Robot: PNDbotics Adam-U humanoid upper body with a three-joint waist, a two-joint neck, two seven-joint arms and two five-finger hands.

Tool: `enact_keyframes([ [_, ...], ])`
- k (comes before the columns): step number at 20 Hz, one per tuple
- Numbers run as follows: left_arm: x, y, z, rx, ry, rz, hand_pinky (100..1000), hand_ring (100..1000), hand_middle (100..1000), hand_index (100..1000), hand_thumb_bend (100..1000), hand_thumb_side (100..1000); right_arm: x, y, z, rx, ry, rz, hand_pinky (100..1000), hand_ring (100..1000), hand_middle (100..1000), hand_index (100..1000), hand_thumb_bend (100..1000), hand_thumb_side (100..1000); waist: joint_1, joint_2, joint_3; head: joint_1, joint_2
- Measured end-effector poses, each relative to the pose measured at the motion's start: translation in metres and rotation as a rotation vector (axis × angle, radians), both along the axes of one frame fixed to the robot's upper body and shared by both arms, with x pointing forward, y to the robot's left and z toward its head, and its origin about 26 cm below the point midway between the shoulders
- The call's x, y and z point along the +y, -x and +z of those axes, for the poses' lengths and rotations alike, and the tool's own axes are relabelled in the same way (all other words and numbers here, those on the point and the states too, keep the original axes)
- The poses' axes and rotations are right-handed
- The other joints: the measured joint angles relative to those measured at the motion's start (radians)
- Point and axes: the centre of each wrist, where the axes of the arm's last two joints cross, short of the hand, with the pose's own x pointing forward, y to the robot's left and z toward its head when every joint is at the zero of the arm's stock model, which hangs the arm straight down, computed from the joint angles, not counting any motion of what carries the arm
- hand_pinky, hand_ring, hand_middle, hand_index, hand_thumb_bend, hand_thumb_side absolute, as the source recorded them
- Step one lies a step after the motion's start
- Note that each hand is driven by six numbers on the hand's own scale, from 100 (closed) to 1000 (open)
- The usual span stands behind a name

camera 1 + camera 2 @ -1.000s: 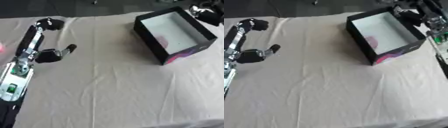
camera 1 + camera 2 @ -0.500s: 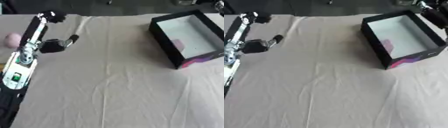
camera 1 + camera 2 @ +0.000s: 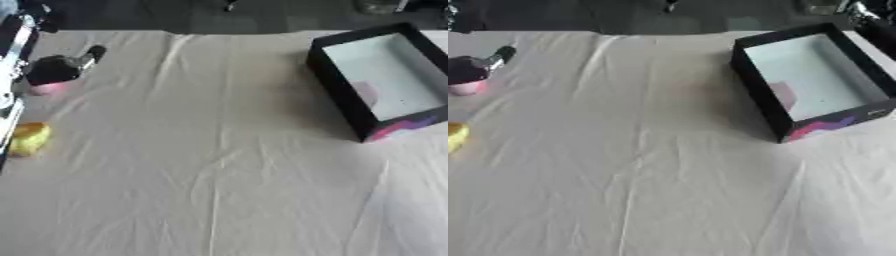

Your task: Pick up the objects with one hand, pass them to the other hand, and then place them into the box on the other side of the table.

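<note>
A small pink object (image 3: 45,89) lies near the table's left edge. My left hand (image 3: 52,70) is directly over it and well clear of it; the hand's dark bulk hides its top. A yellow object (image 3: 28,139) lies nearer to me on the cloth, close to the same edge and apart from the hand. The black box (image 3: 337,92) with a pale inside stands open at the right, with a pinkish shape on its floor. Only a dark and silver part of my right hand (image 3: 874,19) shows, at the top right corner beyond the box.
A wrinkled beige cloth (image 3: 219,165) covers the whole table. Its far edge (image 3: 227,32) meets a dark floor. My left hand reaches in from the left edge of the picture.
The camera has tilted, so the whole picture shifted and the yellow object came into view. My left hand has moved from beside the pink object to right over it.
</note>
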Motion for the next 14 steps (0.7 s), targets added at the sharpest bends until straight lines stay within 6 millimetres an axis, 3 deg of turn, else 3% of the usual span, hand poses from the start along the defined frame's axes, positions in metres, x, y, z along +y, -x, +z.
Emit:
enact_keyframes([
  [10, 0.056, -0.002, -0.008, 0.168, -0.035, 0.165, 782, 740, 704, 816, 539, 373, 0.000, 0.000, 0.001, -0.005, 0.001, -0.003, 1000, 916, 893, 984, 100, 735, 0.001, 0.000, -0.002, 0.032, 0.000],
  [14, 0.073, 0.001, -0.005, 0.232, -0.082, 0.158, 786, 749, 715, 820, 593, 471, 0.000, 0.000, 0.001, -0.005, 0.005, -0.006, 1000, 915, 892, 982, 100, 735, 0.004, 0.000, -0.006, 0.039, 0.000],
])
